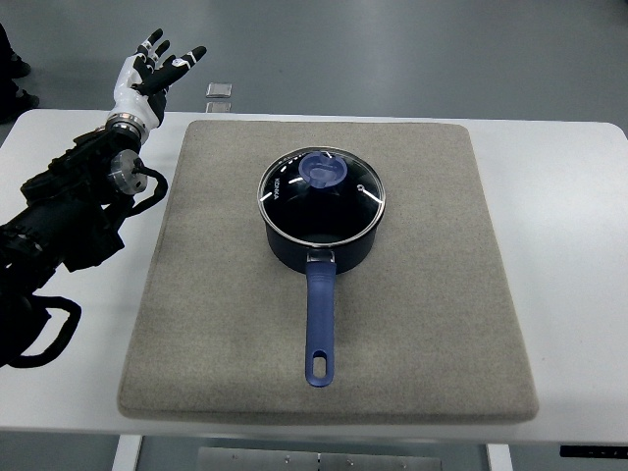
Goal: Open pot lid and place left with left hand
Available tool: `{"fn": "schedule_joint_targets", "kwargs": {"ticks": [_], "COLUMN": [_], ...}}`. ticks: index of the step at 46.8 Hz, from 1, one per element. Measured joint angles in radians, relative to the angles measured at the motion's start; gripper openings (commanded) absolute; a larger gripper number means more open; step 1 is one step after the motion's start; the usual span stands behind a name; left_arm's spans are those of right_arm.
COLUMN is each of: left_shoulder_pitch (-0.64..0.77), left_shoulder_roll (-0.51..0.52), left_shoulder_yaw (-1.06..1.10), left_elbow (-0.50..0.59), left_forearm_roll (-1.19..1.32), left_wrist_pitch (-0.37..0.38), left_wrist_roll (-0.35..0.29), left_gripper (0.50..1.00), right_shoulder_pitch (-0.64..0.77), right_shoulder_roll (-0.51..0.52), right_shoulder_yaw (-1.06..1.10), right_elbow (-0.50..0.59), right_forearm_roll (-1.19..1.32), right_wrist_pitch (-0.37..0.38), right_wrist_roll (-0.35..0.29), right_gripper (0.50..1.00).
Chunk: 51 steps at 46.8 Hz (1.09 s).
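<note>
A dark blue saucepan [321, 240] stands in the middle of a grey felt mat [226, 324], its long blue handle [319, 329] pointing toward the near edge. A glass lid [343, 196] with a steel rim covers it, topped by a blue knob [322, 171]. My left hand [154, 69] is raised at the far left, well away from the pot, fingers spread and holding nothing. Its black arm [69, 211] runs in from the left edge over the table. The right arm does not show.
The mat lies on a white table [569, 245]. A small clear square object [220, 91] lies on the floor beyond the table's far edge. Bare mat stretches to the left of the pot. Dark shoes [15, 83] show at the upper left corner.
</note>
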Motion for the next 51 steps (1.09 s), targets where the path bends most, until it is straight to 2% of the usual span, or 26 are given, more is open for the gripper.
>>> {"fn": "schedule_joint_targets", "kwargs": {"ticks": [17, 27, 42, 47, 51], "left_shoulder_pitch": [-0.058, -0.162, -0.270, -0.310, -0.334], "left_shoulder_roll": [0.027, 0.117, 0.130, 0.178, 0.235], "left_shoulder_yaw": [0.047, 0.095, 0.220, 0.238, 0.242], "left_elbow": [-0.030, -0.094, -0.103, -0.196, -0.311], "left_forearm_roll": [0.076, 0.178, 0.260, 0.313, 0.415], "left_wrist_pitch": [-0.028, -0.085, -0.179, -0.202, -0.227], "left_wrist_roll": [-0.005, -0.005, -0.005, -0.005, -0.005], "left_gripper": [0.979, 0.979, 0.977, 0.977, 0.977], "right_shoulder_pitch": [0.000, 0.000, 0.000, 0.000, 0.000], "right_shoulder_roll": [0.000, 0.000, 0.000, 0.000, 0.000], "right_shoulder_yaw": [0.000, 0.000, 0.000, 0.000, 0.000], "right_elbow": [0.000, 0.000, 0.000, 0.000, 0.000], "right_forearm_roll": [0.000, 0.000, 0.000, 0.000, 0.000], "right_wrist_pitch": [0.000, 0.000, 0.000, 0.000, 0.000], "right_wrist_roll": [0.000, 0.000, 0.000, 0.000, 0.001], "right_gripper": [0.917, 0.917, 0.917, 0.917, 0.917]}}
